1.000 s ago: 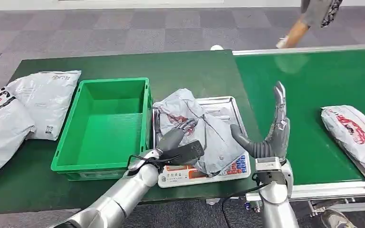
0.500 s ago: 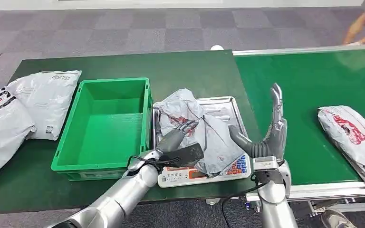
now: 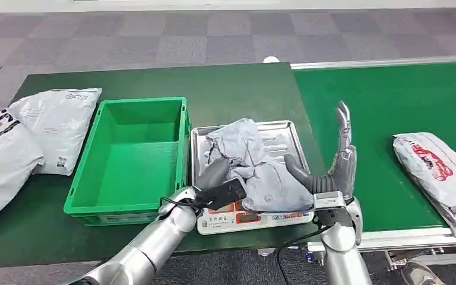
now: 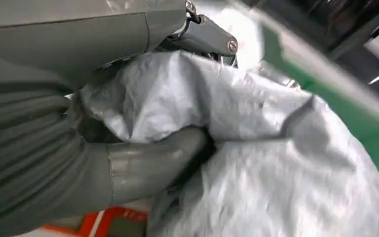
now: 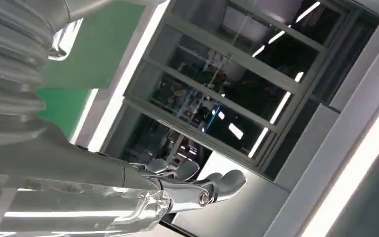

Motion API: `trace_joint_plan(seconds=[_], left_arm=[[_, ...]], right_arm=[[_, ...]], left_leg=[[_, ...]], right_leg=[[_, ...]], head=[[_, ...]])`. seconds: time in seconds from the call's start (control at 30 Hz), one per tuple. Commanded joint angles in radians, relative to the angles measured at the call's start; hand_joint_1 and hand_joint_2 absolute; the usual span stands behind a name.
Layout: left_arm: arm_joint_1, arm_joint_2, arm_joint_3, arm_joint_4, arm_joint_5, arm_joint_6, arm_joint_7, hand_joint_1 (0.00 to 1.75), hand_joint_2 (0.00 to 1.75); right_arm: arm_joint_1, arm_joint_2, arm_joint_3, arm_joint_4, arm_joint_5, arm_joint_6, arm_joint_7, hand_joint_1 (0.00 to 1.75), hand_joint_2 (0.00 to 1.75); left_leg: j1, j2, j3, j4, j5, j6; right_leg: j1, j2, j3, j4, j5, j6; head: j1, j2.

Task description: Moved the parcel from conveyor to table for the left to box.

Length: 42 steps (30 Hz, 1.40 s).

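While the grey parcel (image 3: 261, 172) lies crumpled on the metal tray of the scale (image 3: 285, 138), I hold it with my left hand (image 3: 217, 181), my thumb and fingers squeezing a fold of the soft bag. The green crate (image 3: 133, 155) sits just beside the scale on the worktop (image 3: 243, 89). My right hand (image 3: 332, 169) stands up next to the scale, fingers spread, holding nothing. I think this is the boxing step. Next I should lift the parcel up over the crate wall and let go inside. Another parcel (image 3: 436, 175) waits on the conveyor (image 3: 386, 101).
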<state>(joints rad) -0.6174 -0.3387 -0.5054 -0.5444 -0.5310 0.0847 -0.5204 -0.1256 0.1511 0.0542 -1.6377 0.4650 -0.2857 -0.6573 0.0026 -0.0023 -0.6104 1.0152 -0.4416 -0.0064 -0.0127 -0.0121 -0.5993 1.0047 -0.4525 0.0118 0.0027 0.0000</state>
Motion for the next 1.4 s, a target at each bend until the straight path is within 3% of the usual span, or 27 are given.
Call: trace_joint_plan(seconds=[0.03, 1.37, 1.4], left_arm=[[0.012, 0.041, 0.048, -0.063, 0.029, 0.009, -0.045, 1.75, 1.75], [0.012, 0.041, 0.048, -0.063, 0.029, 0.009, -0.045, 1.75, 1.75], [0.153, 0.064, 0.138, -0.210, 0.154, 0.131, -0.170, 1.75, 1.75]], right_arm=[[-0.042, -0.015, 0.024, 0.065, -0.010, 0.000, 0.002, 0.00, 1.75], [-0.042, -0.015, 0.024, 0.065, -0.010, 0.000, 0.002, 0.00, 1.75], [-0.020, -0.035, 0.036, 0.037, -0.023, 0.006, 0.011, 0.00, 1.75]], left_leg=[[0.000, 0.003, 0.002, -0.001, 0.000, 0.000], [0.000, 0.004, 0.003, -0.002, -0.001, 0.000], [0.000, 0.003, 0.002, -0.001, 0.000, 0.000]], right_leg=[[0.000, 0.003, 0.001, -0.001, 0.000, 0.000], [0.000, 0.004, 0.002, -0.001, 0.001, -0.001], [0.000, 0.003, 0.001, -0.001, 0.001, 0.000]], head=[[0.000, 0.000], [0.000, 0.000], [0.000, 0.000]])
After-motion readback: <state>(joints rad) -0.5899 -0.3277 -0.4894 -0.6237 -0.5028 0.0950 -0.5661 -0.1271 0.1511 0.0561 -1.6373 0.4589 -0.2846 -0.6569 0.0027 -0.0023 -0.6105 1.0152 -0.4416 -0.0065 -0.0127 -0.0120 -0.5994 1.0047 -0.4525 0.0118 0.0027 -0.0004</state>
